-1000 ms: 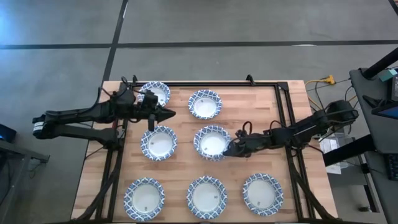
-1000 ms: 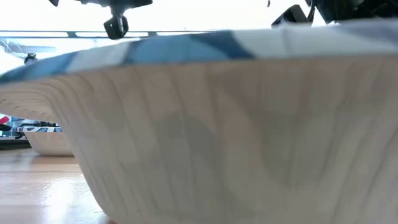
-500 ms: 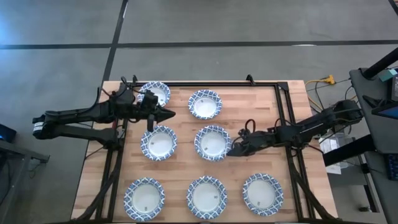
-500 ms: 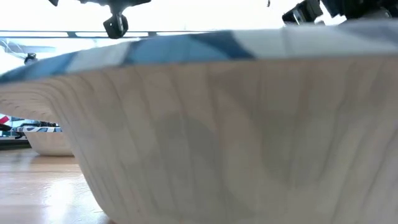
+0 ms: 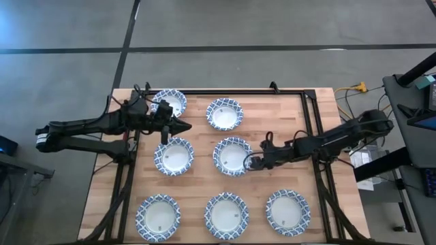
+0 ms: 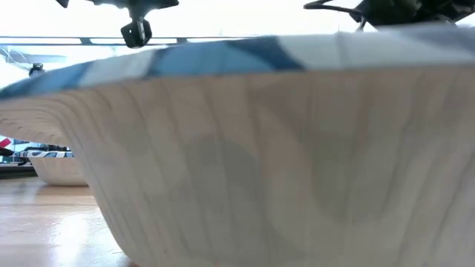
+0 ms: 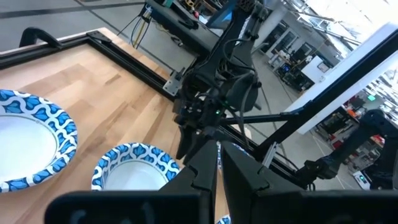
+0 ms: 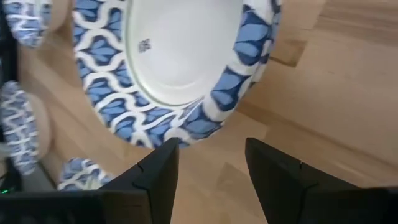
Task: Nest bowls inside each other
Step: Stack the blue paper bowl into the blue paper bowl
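Blue-rimmed bowls (image 5: 232, 156), all unnested

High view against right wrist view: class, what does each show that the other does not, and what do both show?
Only the high view shows the whole table, seven bowls in all, and the left gripper hovering between two bowls at the far left. Only the right wrist view shows close up a small mark inside the centre bowl and the right gripper's open fingers. Both show the right gripper beside the centre bowl.
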`<state>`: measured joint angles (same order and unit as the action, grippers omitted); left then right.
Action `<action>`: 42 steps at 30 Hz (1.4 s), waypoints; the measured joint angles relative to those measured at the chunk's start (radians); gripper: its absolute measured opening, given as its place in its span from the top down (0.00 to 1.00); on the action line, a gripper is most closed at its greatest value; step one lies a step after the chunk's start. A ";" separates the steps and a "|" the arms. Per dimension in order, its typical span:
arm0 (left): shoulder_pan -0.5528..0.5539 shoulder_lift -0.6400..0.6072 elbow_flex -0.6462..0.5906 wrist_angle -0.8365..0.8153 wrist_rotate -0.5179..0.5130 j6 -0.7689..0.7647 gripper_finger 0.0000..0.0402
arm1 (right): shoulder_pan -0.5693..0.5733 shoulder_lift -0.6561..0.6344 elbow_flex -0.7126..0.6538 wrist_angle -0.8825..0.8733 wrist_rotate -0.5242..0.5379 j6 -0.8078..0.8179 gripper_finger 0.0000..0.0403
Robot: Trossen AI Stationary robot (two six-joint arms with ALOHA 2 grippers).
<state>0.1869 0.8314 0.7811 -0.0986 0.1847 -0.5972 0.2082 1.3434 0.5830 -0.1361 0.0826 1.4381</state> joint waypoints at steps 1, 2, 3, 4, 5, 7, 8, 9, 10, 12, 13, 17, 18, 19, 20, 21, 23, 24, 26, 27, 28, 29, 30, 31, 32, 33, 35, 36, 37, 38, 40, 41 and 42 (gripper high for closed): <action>0.000 0.000 0.000 0.000 0.000 0.000 0.98 | -0.001 0.010 0.009 -0.014 0.000 -0.004 0.55; 0.000 0.000 0.000 0.000 0.001 0.000 0.98 | -0.002 0.020 0.017 -0.019 0.000 -0.012 0.55; 0.000 0.000 0.000 0.000 0.001 0.000 0.98 | -0.004 0.029 0.025 -0.017 -0.001 -0.023 0.55; 0.000 0.000 0.000 0.000 0.001 0.000 0.98 | -0.004 0.035 0.032 -0.018 -0.001 -0.026 0.55; 0.000 0.000 0.000 0.000 0.001 0.000 0.98 | -0.004 0.040 0.038 -0.018 -0.001 -0.026 0.55; 0.000 0.000 0.000 0.000 0.001 0.000 0.98 | -0.007 0.053 0.049 -0.015 0.000 -0.026 0.55; 0.000 0.000 0.000 0.000 0.001 0.000 0.98 | -0.008 0.061 0.052 -0.018 -0.001 -0.025 0.55; 0.000 0.000 0.000 0.000 0.001 0.000 0.98 | -0.009 0.068 0.054 -0.022 -0.001 -0.025 0.55; 0.000 0.002 0.000 0.000 0.001 0.000 0.98 | -0.010 0.074 0.059 -0.031 -0.001 -0.025 0.55; 0.000 0.002 0.000 -0.003 0.001 0.000 0.98 | -0.011 0.082 0.074 -0.069 -0.002 -0.025 0.55; 0.000 0.002 0.000 -0.003 0.001 0.000 0.98 | -0.011 0.086 0.082 -0.095 -0.002 -0.026 0.55; 0.000 0.002 0.000 -0.012 0.001 0.000 0.98 | -0.011 0.084 0.103 -0.127 -0.002 -0.058 0.55; 0.000 0.001 0.000 -0.015 0.001 0.001 0.98 | -0.011 0.078 0.108 -0.125 -0.003 -0.060 0.55; 0.000 0.001 0.000 -0.017 0.001 0.001 0.98 | -0.011 0.071 0.111 -0.127 -0.003 -0.063 0.55; 0.000 0.000 0.000 -0.018 0.002 0.001 0.98 | -0.011 0.065 0.117 -0.129 -0.002 -0.067 0.55; 0.000 -0.001 0.000 -0.022 0.006 0.001 0.98 | -0.011 0.056 0.122 -0.125 -0.003 -0.075 0.55; 0.000 -0.006 0.000 -0.051 0.023 0.001 0.98 | -0.011 0.029 0.132 -0.129 -0.003 -0.086 0.55; 0.001 -0.011 0.002 -0.077 0.036 0.001 0.98 | -0.011 0.012 0.138 -0.128 -0.003 -0.092 0.55; 0.001 -0.024 0.002 -0.153 0.068 0.000 0.98 | -0.011 -0.026 0.150 -0.127 -0.002 -0.116 0.55; 0.001 -0.033 0.002 -0.194 0.077 0.000 0.98 | -0.011 -0.047 0.153 -0.128 0.000 -0.131 0.55; -0.001 -0.046 0.002 -0.254 0.084 0.000 0.98 | -0.011 -0.065 0.158 -0.129 0.011 -0.146 0.55; -0.002 -0.058 0.002 -0.322 0.086 -0.001 0.98 | -0.011 -0.084 0.161 -0.128 0.026 -0.162 0.55; -0.003 -0.071 0.002 -0.384 0.084 -0.002 0.98 | -0.011 -0.104 0.162 -0.128 0.042 -0.178 0.55; -0.003 -0.084 0.002 -0.450 0.070 -0.003 0.98 | -0.010 -0.124 0.162 -0.130 0.061 -0.188 0.55; -0.002 -0.097 0.002 -0.528 0.048 -0.011 0.98 | -0.010 -0.140 0.162 -0.129 0.086 -0.191 0.55; -0.002 -0.110 0.002 -0.607 0.019 -0.027 0.98 | -0.010 -0.156 0.162 -0.129 0.114 -0.192 0.55; -0.002 -0.131 0.002 -0.738 -0.036 -0.064 0.98 | -0.010 -0.185 0.159 -0.139 0.168 -0.201 0.55; -0.002 -0.138 0.002 -0.803 -0.059 -0.078 0.98 | -0.010 -0.197 0.158 -0.142 0.190 -0.209 0.55; -0.001 -0.141 0.000 -0.864 -0.072 -0.090 0.98 | -0.011 -0.206 0.158 -0.148 0.211 -0.216 0.55; 0.002 -0.139 -0.002 -0.914 -0.082 -0.110 0.98 | -0.011 -0.212 0.157 -0.157 0.231 -0.223 0.55; 0.005 -0.128 -0.003 -0.984 -0.081 -0.127 0.98 | -0.017 -0.219 0.155 -0.170 0.253 -0.227 0.55; 0.005 -0.122 -0.004 -1.008 -0.069 -0.125 0.96 | -0.021 -0.220 0.155 -0.173 0.255 -0.227 0.55; 0.005 -0.114 -0.007 -1.018 -0.062 -0.123 0.94 | -0.027 -0.221 0.155 -0.176 0.255 -0.227 0.55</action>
<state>0.1917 0.7177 0.7742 -1.1168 0.1223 -0.7200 0.1816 1.1229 0.7380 -0.3122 0.3378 1.2106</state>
